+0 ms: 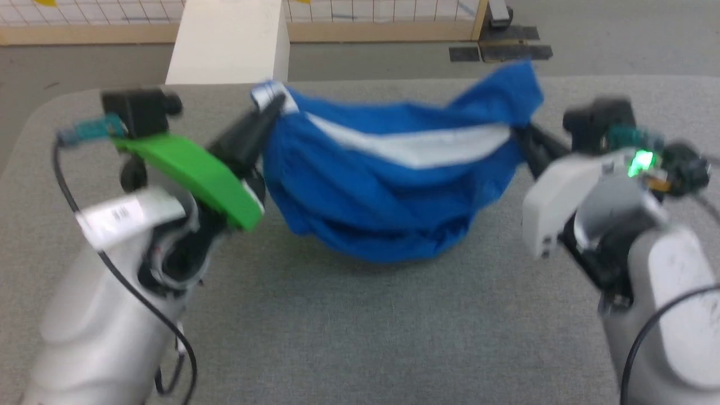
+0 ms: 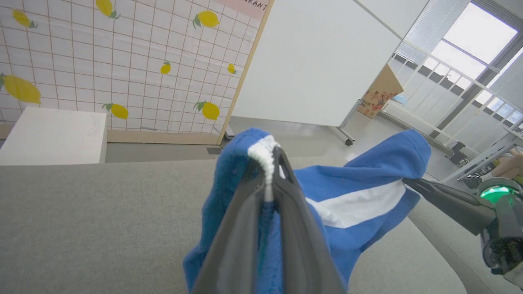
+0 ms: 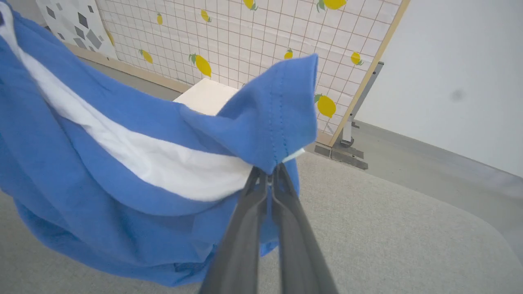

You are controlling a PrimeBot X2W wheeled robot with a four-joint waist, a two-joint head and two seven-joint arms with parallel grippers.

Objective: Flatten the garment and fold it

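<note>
Above the desk (image 1: 360,337), toward its far edge: one garment (image 1: 388,197), blue with a white stripe, slung between two grippers; sagging middle on or just over the desk, cannot tell which. Held by: left gripper (image 1: 274,109), jaws clenched on a gathered white-edged corner; right gripper (image 1: 518,134), jaws clenched on a stitched hem corner. Purpose, as judged: opposite ends held raised and apart so the cloth hangs open for laying flat on the desk before folding. Flattening not yet done; lower fabric slack and bunched
</note>
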